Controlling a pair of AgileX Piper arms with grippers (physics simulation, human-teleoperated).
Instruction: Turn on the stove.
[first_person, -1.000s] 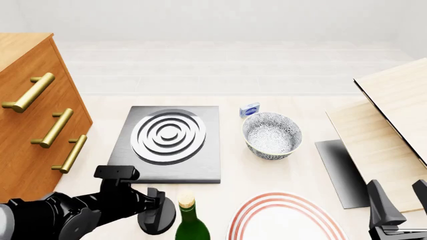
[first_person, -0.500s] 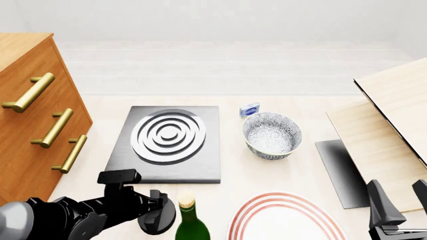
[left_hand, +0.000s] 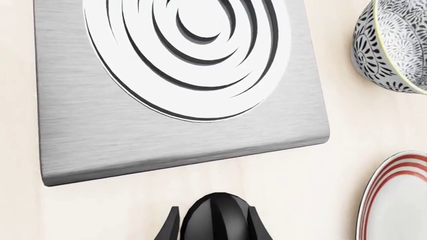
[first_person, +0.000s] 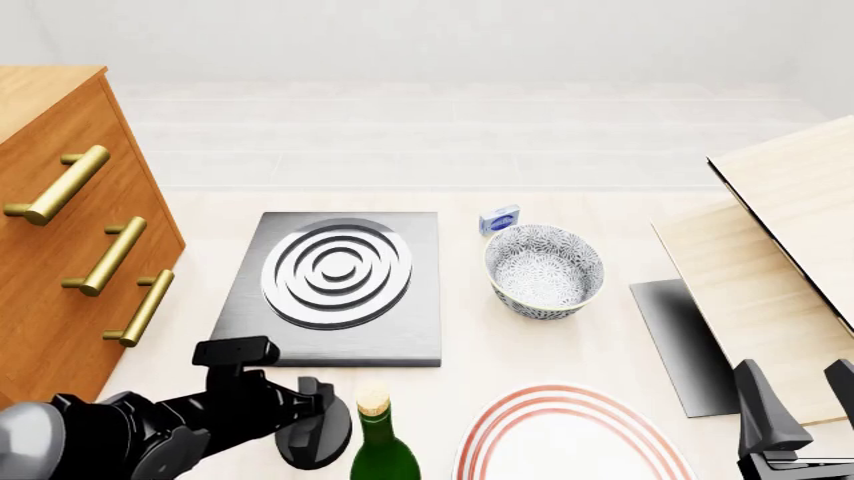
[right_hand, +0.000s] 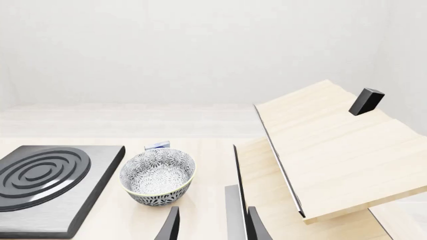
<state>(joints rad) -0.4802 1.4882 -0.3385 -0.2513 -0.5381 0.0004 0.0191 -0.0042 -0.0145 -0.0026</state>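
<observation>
Here the knob (first_person: 318, 438) is being clamped between the fingers of the left tool (left_hand: 215, 226), just in front of the stove (first_person: 336, 287) on the tabletop (first_person: 561, 345). The right tool (first_person: 801, 408) is being held apart, well off to the right.

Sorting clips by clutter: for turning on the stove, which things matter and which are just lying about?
Job: stove, knob, left gripper.
Lying about: bowl, plate, bottle, drawer cabinet, small blue box, wooden boards.
</observation>
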